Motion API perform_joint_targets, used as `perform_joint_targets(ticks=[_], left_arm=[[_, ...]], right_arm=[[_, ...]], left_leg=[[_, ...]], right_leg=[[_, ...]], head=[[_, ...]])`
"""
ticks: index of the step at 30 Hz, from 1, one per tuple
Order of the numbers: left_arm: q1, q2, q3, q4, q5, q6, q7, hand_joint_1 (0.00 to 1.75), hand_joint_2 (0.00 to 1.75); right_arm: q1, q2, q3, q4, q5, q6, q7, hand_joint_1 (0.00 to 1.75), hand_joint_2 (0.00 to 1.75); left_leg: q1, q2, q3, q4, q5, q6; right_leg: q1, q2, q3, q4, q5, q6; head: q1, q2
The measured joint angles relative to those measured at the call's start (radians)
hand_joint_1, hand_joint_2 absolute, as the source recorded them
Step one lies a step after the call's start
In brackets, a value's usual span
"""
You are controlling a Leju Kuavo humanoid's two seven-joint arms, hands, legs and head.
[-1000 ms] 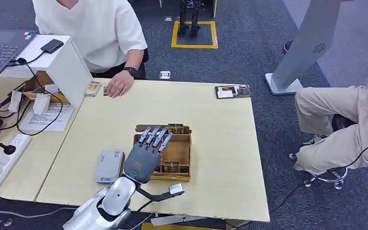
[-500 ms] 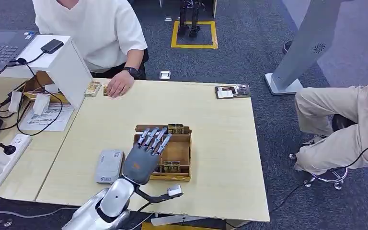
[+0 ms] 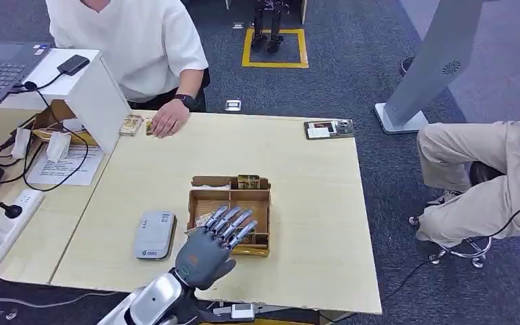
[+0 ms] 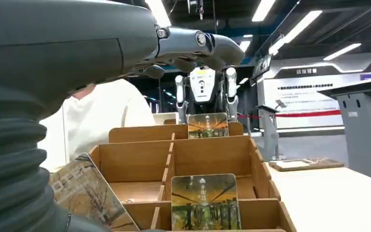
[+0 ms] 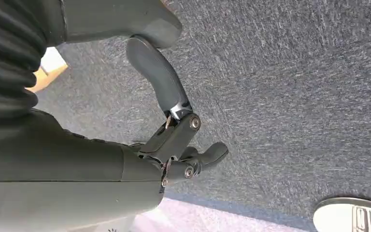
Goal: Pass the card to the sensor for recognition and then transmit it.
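Across the pale wooden table (image 3: 298, 169), my left hand (image 3: 206, 250) has drawn nearward off the brown wooden card tray (image 3: 261, 200), fingers (image 3: 233, 223) spread, apparently no card taken yet.

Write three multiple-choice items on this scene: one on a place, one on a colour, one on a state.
1. Where is the sensor?
A. On the table, left of the tray
B. Inside the tray
C. On the floor

2. What colour is the shirt of the person at the table's far side?
A. Red
B. White
C. Black

3. What is the left hand doing?
A. Pressing flat on the sensor
B. Passing a card to the person
C. Hovering over the tray's near edge, fingers spread

Key:
1 A: the grey sensor lies on the table beside the tray.
2 B: the shirt is white.
3 C: the left hand is above the tray with its fingers apart and nothing in them.
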Motion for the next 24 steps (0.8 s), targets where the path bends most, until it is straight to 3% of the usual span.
perform_joint_targets(ticks=[19, 24], left_arm=[[0.011, 0.000, 0.022, -0.016, -0.042, -0.012, 0.010, 0.00, 1.75], [0.011, -0.001, 0.028, -0.016, -0.128, -0.042, 0.066, 0.00, 1.75]], right_arm=[[0.000, 0.000, 0.000, 0.000, -0.003, 0.000, 0.003, 0.00, 1.75], [0.000, 0.000, 0.000, 0.000, -0.003, 0.000, 0.008, 0.00, 1.75]], left_leg=[[0.000, 0.000, 0.000, 0.000, 0.000, 0.000], [0.000, 0.000, 0.000, 0.000, 0.000, 0.000]], right_leg=[[0.000, 0.000, 0.000, 0.000, 0.000, 0.000], [0.000, 0.000, 0.000, 0.000, 0.000, 0.000]], head=[[0.000, 0.000], [0.000, 0.000]])
